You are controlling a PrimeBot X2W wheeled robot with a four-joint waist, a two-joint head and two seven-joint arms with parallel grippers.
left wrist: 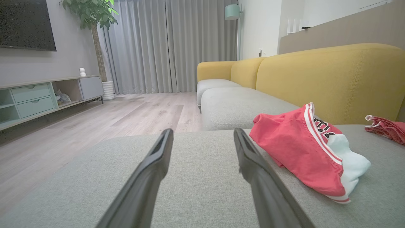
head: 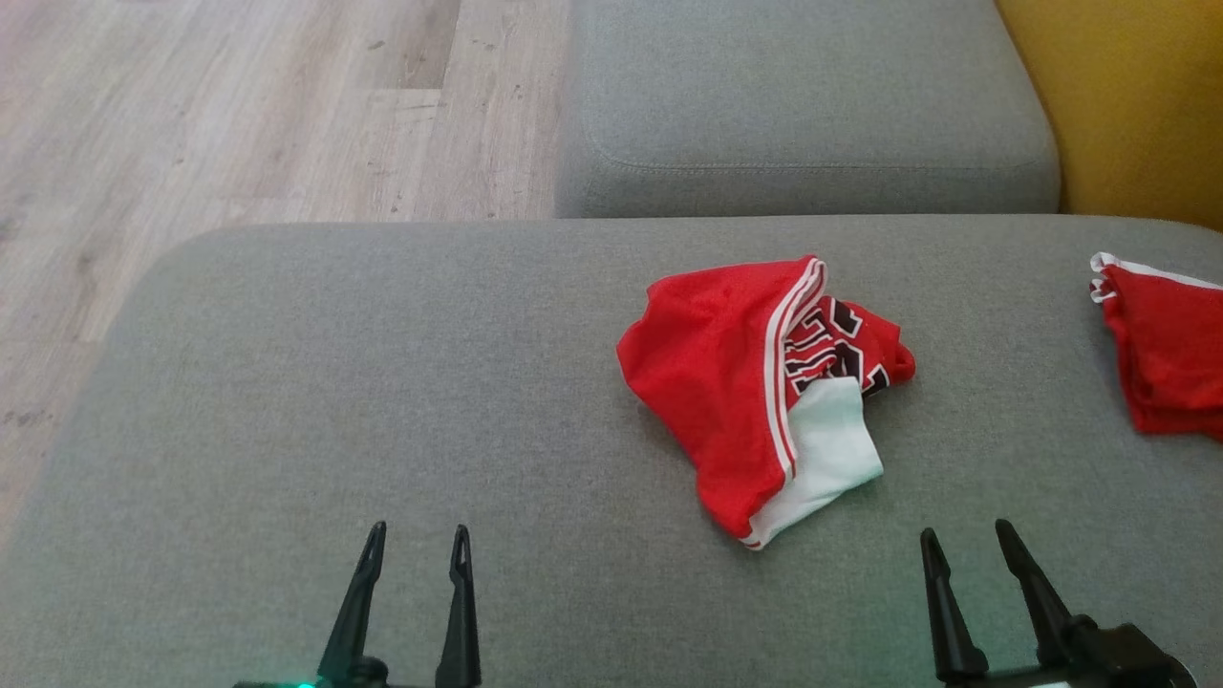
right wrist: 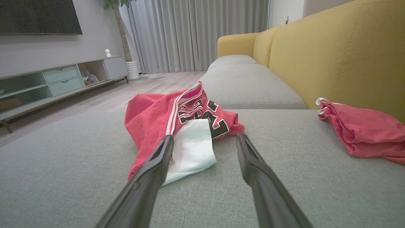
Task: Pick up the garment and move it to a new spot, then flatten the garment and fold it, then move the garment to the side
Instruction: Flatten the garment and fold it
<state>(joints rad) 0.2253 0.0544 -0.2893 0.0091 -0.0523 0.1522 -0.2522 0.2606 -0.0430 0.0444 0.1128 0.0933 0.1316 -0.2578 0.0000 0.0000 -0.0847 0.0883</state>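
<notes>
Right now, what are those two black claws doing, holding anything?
Left gripper: open, holding nothing.
Right gripper: open, empty, clear of the crumpled red-and-white mesh garment.

Bare cushion [head: 334, 382] left of the garment [head: 745, 382]; another red cloth [head: 1170, 354] and yellow backrest [head: 1137, 96] rightward.

Home living room, sofa [left wrist: 329, 79], wall television [left wrist: 25, 23], curtains [left wrist: 171, 44], potted plant [left wrist: 95, 31]

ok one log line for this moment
stage: before pickup | garment: crumpled on grey cushion | left gripper: open, empty | right gripper: open, empty
</notes>
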